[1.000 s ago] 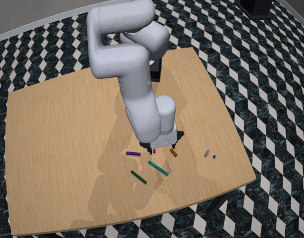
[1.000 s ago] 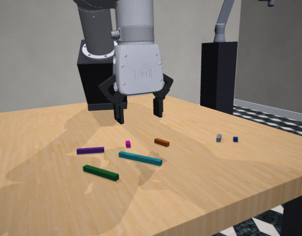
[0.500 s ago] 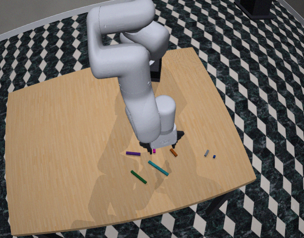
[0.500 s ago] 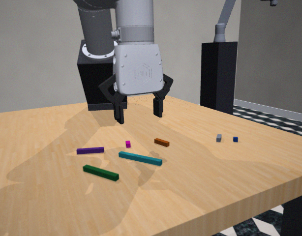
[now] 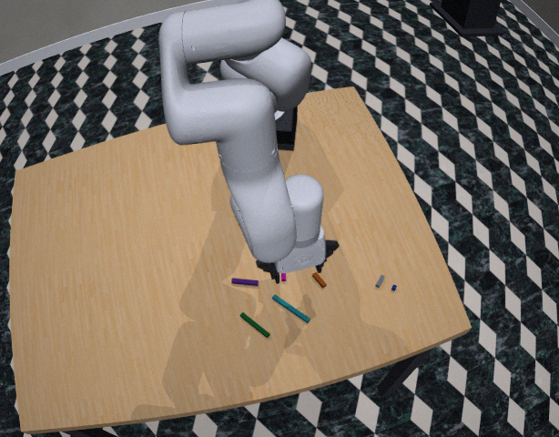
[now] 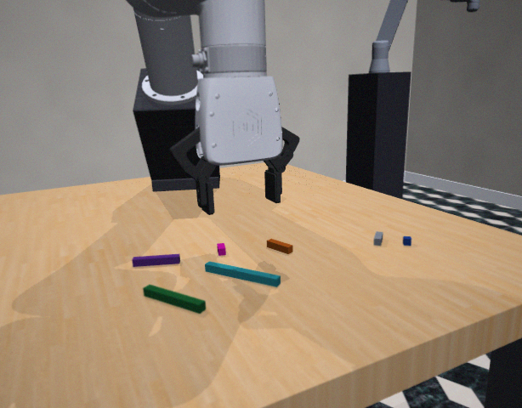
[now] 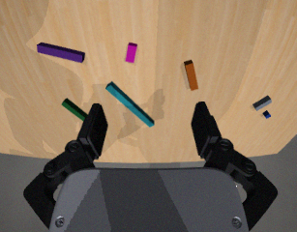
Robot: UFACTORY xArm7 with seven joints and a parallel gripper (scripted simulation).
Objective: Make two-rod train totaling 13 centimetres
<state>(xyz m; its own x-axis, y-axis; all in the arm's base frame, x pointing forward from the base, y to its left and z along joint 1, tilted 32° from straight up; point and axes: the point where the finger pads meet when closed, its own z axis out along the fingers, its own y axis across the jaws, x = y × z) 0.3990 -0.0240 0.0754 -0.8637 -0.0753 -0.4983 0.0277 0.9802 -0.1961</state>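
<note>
My gripper (image 6: 239, 195) is open and empty, hovering above the table behind the rods; it also shows in the wrist view (image 7: 148, 128). A turquoise rod (image 6: 242, 273) lies flat in front of it, also in the top view (image 5: 290, 308) and the wrist view (image 7: 131, 103). A grey rod (image 6: 377, 238) lies far right, next to a blue rod (image 6: 406, 240). A magenta rod (image 6: 220, 248), an orange rod (image 6: 279, 246), a purple rod (image 6: 156, 259) and a green rod (image 6: 173, 298) lie apart around the turquoise one.
A black arm base block (image 6: 164, 132) stands behind the gripper. A tall black pedestal (image 6: 375, 132) stands at the back right, off the table. The table's right edge is close to the blue rod (image 5: 393, 287).
</note>
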